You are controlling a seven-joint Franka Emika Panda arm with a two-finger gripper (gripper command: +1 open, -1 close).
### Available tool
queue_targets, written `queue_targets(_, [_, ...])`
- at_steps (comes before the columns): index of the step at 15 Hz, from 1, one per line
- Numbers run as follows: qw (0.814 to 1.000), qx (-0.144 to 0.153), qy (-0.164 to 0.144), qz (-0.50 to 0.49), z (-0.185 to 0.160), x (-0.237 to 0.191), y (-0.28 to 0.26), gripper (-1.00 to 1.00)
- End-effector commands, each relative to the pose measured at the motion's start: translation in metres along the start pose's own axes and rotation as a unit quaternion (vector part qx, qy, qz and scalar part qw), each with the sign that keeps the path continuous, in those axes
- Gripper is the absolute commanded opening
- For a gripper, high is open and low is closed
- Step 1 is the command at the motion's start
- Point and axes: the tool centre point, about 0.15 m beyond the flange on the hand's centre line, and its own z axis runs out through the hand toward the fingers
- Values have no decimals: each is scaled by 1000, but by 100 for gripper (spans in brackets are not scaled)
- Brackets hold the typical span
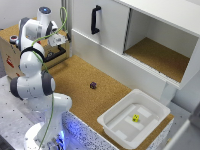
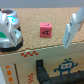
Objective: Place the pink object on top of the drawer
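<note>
Pink object (image 2: 45,30) on drawer (image 2: 35,42) top, between fingers of spread, empty claw (image 2: 41,31)

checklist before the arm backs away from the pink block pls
1. Pink block rests on the drawer's cork top: ok.
2. Block lies flat, letter on the side face: ok.
3. Block sits back from the front edge above the black handle: ok.
4. Gripper jaws open, standing apart from the block on both sides: ok.
5. Free space above the arm in the exterior view, gripper: cannot tell.
</note>
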Motion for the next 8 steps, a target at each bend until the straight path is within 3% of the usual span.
queue_targets(1, [1000, 0, 0, 0, 0, 0, 0, 100])
queue_targets(2, [1000, 8, -8, 16, 1, -25, -3, 100])
queue_targets(5, [999, 22, 20, 14, -13, -40, -10, 100])
queue_targets(8, [1000, 22, 0, -8, -46, -38, -21, 100])
